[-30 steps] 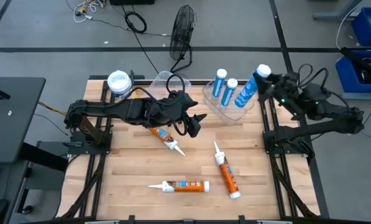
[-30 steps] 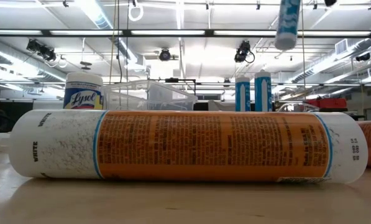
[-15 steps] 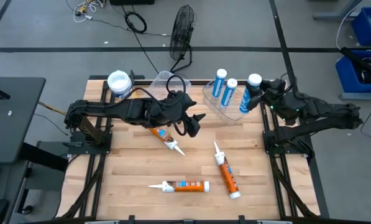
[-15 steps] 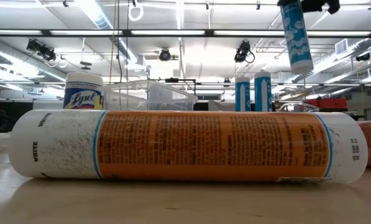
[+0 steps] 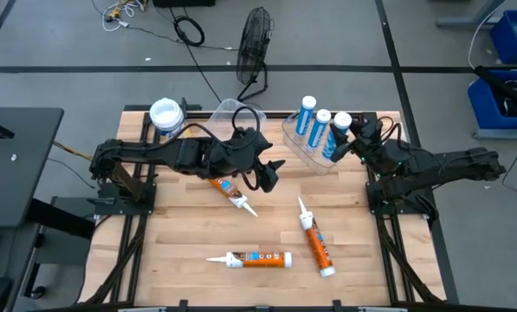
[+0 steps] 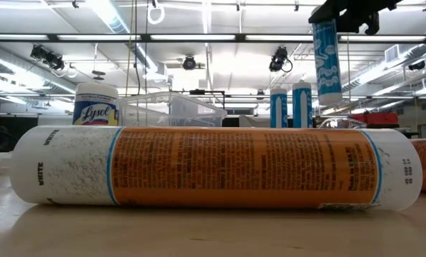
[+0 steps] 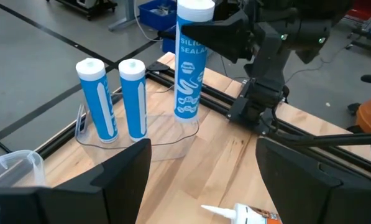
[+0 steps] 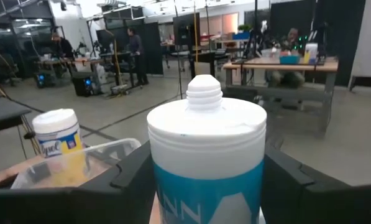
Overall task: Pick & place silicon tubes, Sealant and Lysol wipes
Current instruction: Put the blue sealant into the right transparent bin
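Upper right of the table: blue sealant tube (image 5: 339,132) held upright over the clear tray (image 5: 298,144).
Right gripper (image 5: 355,135) clamps its upper body; rigid, smooth, probably slippery, so grip mid-barrel. Left gripper (image 5: 274,173) stands open, empty, mid-table. Lysol wipes (image 5: 166,114) sit upper left.

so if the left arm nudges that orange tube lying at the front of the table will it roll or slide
Likely roll: the orange tube is a round cylinder lying on its side on bare wood. Its tapered nozzle end would probably make it curve, not run straight. It looks stiff, so it shouldn't flex under the left gripper.
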